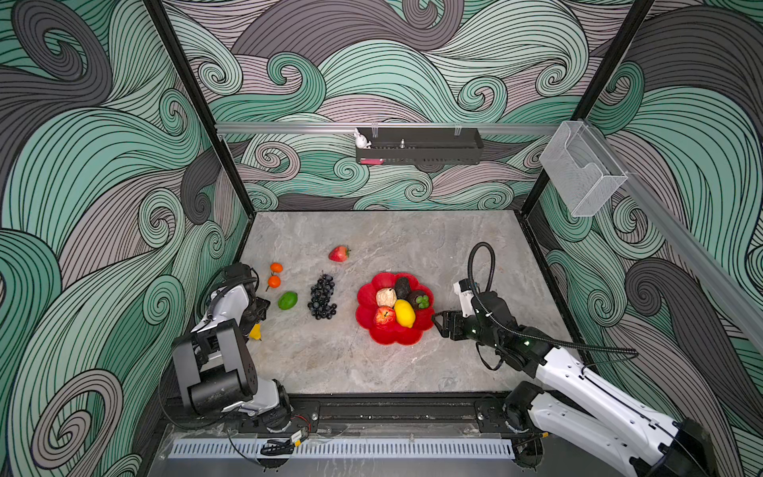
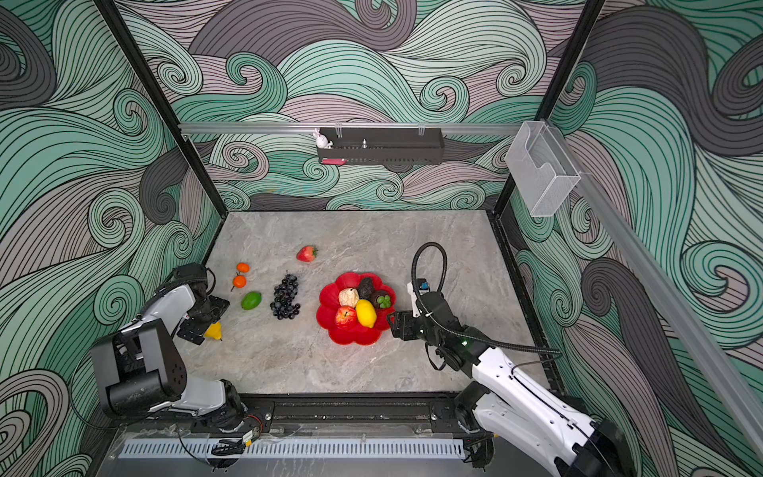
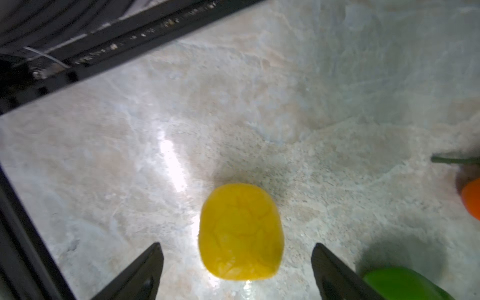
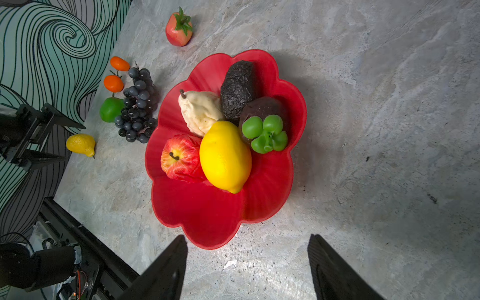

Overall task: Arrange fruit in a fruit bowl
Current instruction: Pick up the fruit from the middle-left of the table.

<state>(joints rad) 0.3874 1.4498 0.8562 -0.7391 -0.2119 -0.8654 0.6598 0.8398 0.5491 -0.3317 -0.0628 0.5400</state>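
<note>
The red scalloped fruit bowl (image 1: 392, 336) holds a red apple (image 1: 384, 316), a large lemon (image 1: 405, 313), a beige lumpy piece (image 1: 386, 297) and two dark pieces (image 1: 402, 287). On the table lie a strawberry (image 1: 339, 253), two oranges (image 1: 273, 281), a lime (image 1: 287, 300), a grape bunch (image 1: 322, 296) and a small lemon (image 3: 240, 231). My left gripper (image 3: 236, 244) stands open over the small lemon, with a gap on each side. My right gripper (image 4: 247, 237) is open and empty, just off the bowl's near right rim (image 4: 207, 233).
A black wall tray (image 1: 419, 150) hangs on the back rail, with a white rabbit figure (image 1: 362, 139) at its end. A clear bin (image 1: 582, 169) is fixed to the right wall. The black frame rail (image 3: 117, 41) runs to the left of the small lemon.
</note>
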